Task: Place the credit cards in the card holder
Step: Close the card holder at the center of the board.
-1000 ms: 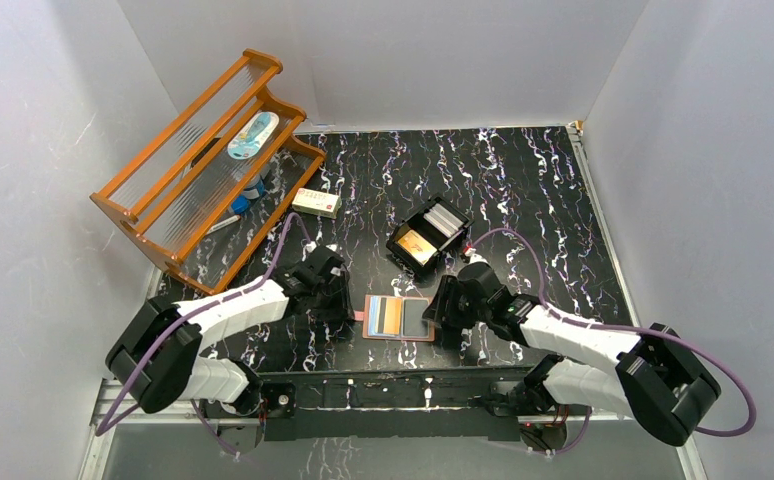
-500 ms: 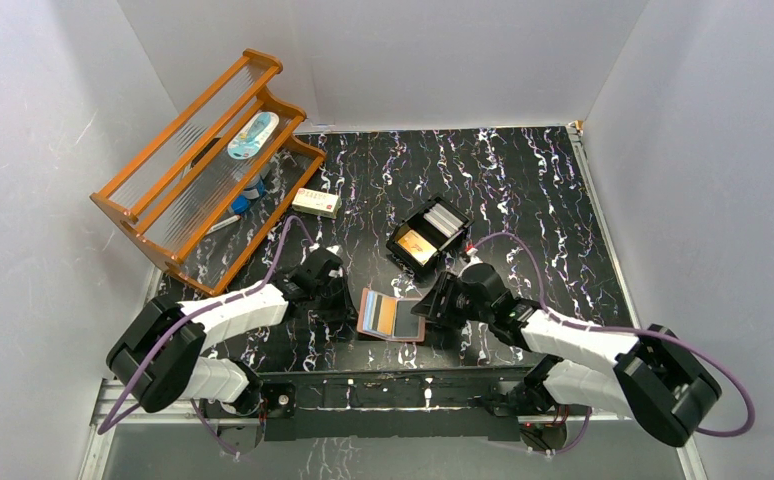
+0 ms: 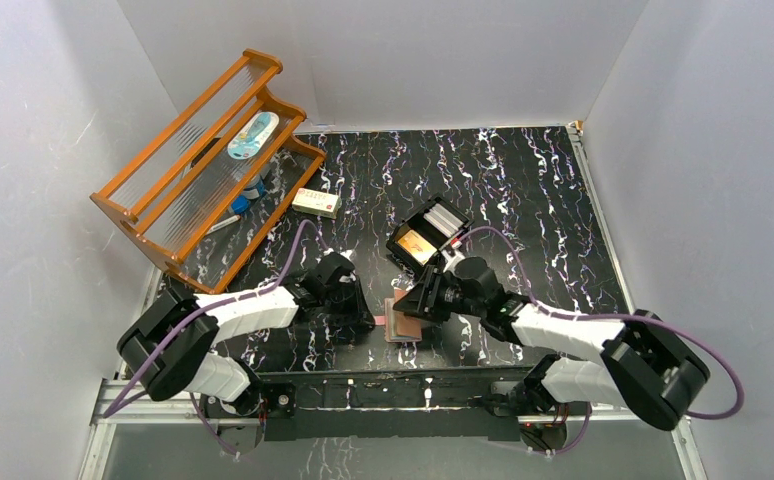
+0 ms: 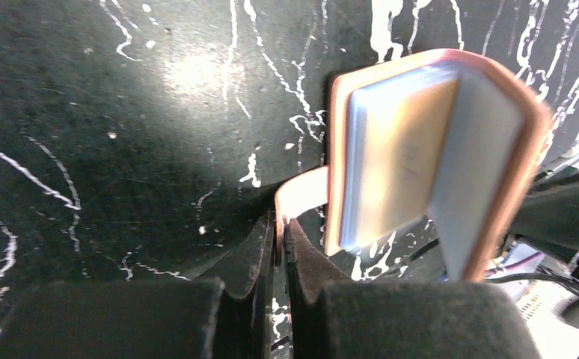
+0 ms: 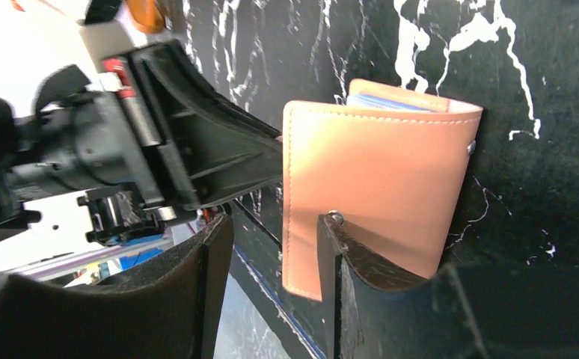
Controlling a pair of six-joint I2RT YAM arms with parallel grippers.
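Half-folded card holder [image 3: 404, 322] stands on worktop [image 3: 523, 200] btwn the two arms, near front edge; gold-orange & grey credit cards [image 4: 399, 157] in its sleeves. L tool [image 4: 278, 228] pressed together on holder's snap tab [image 4: 301, 196]. R tool [image 5: 275, 224] spread, leather cover's edge btwn its fingers. Black tray [image 3: 429, 232] w/ more cards just behind

The left claw [image 4: 280, 233] has its two dark fingers pressed together on the pale snap tab [image 4: 301, 196] of the card holder [image 4: 530, 142]. The holder stands half-folded on the black, white-veined counter [image 4: 122, 149], its salmon-brown leather rim framing clear sleeves with a gold-orange card [image 4: 402, 157] inside.
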